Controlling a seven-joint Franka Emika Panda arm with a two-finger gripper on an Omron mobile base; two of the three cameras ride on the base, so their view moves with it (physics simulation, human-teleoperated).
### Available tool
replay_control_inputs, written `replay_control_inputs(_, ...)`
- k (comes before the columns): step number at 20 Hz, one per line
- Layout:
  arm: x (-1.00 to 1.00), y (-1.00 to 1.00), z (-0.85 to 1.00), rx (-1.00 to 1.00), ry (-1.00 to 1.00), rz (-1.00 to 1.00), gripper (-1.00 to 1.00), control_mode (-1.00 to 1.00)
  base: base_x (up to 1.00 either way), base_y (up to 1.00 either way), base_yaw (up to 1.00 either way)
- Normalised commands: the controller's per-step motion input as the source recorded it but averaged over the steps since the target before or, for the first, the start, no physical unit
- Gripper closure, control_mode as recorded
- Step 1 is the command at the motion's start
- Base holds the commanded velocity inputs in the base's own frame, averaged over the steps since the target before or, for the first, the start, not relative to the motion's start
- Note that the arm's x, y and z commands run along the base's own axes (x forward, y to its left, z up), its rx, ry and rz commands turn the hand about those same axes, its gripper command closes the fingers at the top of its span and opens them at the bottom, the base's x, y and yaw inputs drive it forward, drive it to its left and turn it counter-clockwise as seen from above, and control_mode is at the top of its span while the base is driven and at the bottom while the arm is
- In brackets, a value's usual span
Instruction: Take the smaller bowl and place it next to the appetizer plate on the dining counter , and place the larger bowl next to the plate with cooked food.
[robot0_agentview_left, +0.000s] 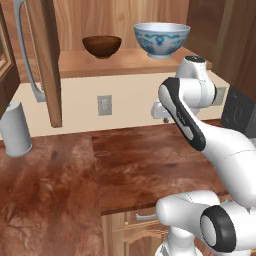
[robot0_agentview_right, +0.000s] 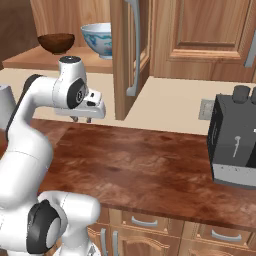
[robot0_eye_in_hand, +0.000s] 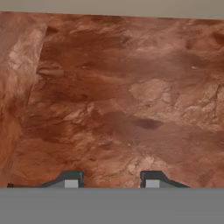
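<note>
Nothing is picked up yet: the fingers (robot0_eye_in_hand: 112, 181) are parted and empty, pointing down at the bare reddish, marbled surface (robot0_agentview_left: 125, 165). The brown bowl (robot0_agentview_left: 102, 45), small, round and wood-like, sits on the open cabinet's shelf (robot0_agentview_left: 90, 65), left of the glossy blue-patterned bowl (robot0_agentview_left: 161, 39). Next, I judge, the arm must rise and reach far to the brown one.

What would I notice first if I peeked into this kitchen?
Probably the big white robot arm bending over the reddish-brown counter, its claw pointing down with nothing in it. Above it, an open cupboard shelf holds two bowls side by side: a small dark brown bowl and a larger white bowl with blue patterns. A black coffee machine sits at the counter's right end.
</note>
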Motion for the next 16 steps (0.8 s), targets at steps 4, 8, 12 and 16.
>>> replay_control_inputs(4,-0.27,0.04,0.0,0.0,-0.08,0.02,-1.0,-1.0,0.0,0.0,0.0)
replay_control_inputs(8,-0.5,0.51,-0.03,0.01,-0.03,0.05,-1.0,-1.0,0.0,0.0,0.0)
replay_control_inputs(12,-0.37,0.3,0.1,0.07,0.0,-0.06,-1.0,-1.0,0.0,0.0,0.0)
replay_control_inputs(16,-0.25,0.13,0.23,0.11,-0.01,-0.19,-1.0,-1.0,0.0,0.0,0.0)
